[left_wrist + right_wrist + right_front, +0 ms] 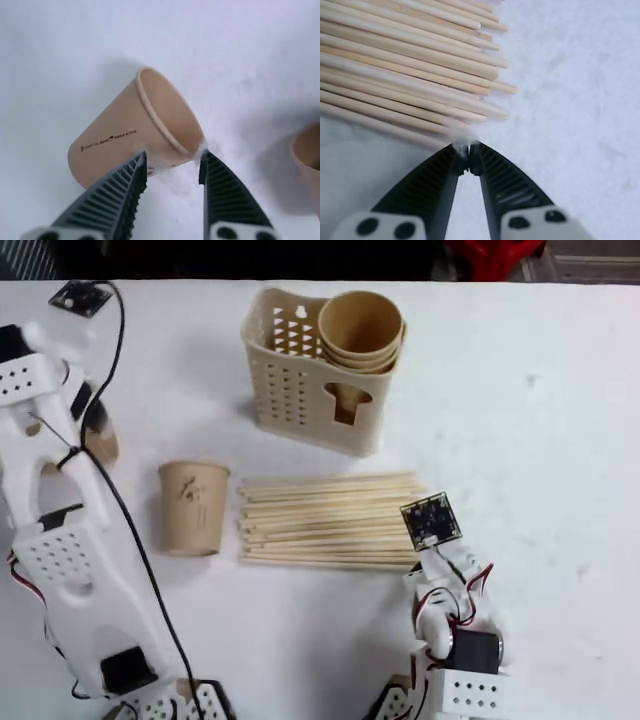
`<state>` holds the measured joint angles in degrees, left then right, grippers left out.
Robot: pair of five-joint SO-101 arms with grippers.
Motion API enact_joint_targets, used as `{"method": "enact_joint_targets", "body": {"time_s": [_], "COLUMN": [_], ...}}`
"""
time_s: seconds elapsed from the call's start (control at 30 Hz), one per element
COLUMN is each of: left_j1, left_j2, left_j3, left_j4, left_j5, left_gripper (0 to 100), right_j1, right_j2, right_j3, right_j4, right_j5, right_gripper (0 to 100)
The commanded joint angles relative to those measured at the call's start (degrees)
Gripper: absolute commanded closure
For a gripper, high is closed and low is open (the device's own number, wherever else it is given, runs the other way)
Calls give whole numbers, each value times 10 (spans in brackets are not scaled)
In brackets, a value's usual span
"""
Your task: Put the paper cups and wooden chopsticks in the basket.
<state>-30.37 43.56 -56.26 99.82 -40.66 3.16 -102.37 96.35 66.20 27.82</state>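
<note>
Right gripper jaws were pressed together at the ends of the chopsticks, left gripper jaws spread against a tipped cup, basket holding stacked cups.

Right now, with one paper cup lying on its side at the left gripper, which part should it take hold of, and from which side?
Probably the wall just at its rim, from the mouth side: one finger inside, one outside. The tipped paper cup lies with that rim nearest the open left gripper, and its body looks wider than the jaws' gap.
</note>
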Motion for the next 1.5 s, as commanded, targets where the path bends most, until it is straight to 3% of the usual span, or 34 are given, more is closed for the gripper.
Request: {"method": "enact_joint_targets", "body": {"time_s": [0.0,0.57,0.8,0.97,1.27,1.47], "left_j1": [-31,-164,-228,-212,-158,-147], "left_j2": [13,16,17,24,24,24], "left_j3": [-6,-7,-110,-170,-99,-37], "left_j4": [-25,-55,-31,22,18,-77], "left_j5": [-18,-80,-83,-81,-84,-82], "left_gripper": [819,819,817,816,816,816], "right_j1": [-5,-5,-5,-5,-5,-5], "right_j2": [-1,-1,-1,-1,-1,-1], "right_j3": [5,5,5,5,5,5], "right_j4": [-8,-8,-8,-8,-8,-8], "right_j5": [7,7,7,7,7,7], "right_gripper": [978,978,978,978,978,978]}}
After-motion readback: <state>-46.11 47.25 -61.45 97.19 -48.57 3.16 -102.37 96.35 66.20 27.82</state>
